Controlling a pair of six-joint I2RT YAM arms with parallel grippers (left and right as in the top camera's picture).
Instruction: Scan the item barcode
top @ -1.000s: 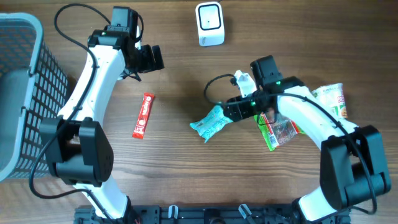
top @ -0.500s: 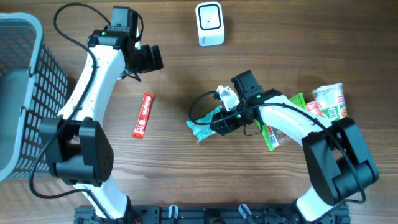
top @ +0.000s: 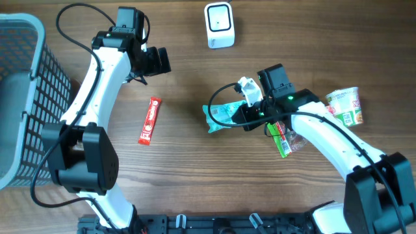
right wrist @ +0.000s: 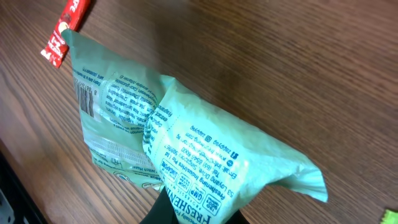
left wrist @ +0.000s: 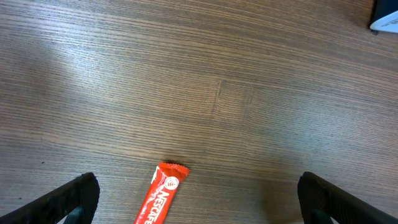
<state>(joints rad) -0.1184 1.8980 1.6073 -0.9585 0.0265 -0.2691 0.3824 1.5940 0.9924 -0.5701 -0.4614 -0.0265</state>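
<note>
A mint-green packet (top: 223, 115) hangs pinched at one end in my right gripper (top: 244, 117), which is shut on it, mid-table. In the right wrist view the packet (right wrist: 186, 140) fills the frame above the gripper (right wrist: 193, 216), its printed back facing the camera with a barcode (right wrist: 83, 99) near the far left corner. The white scanner (top: 219, 25) stands at the table's far edge, apart from the packet. My left gripper (top: 159, 62) is open and holds nothing. Seen from its wrist, the left gripper (left wrist: 198, 210) spreads wide over a red Nescafe stick (left wrist: 160, 196).
The red stick (top: 150, 120) lies left of centre. A grey wire basket (top: 26, 97) stands at the left edge. A cup of noodles (top: 344, 107) and a few snack packets (top: 286, 136) lie at the right, under the right arm.
My right gripper reached left to the mint-green packet, closed on its end and drew it up and slightly right. The left arm has not moved.
</note>
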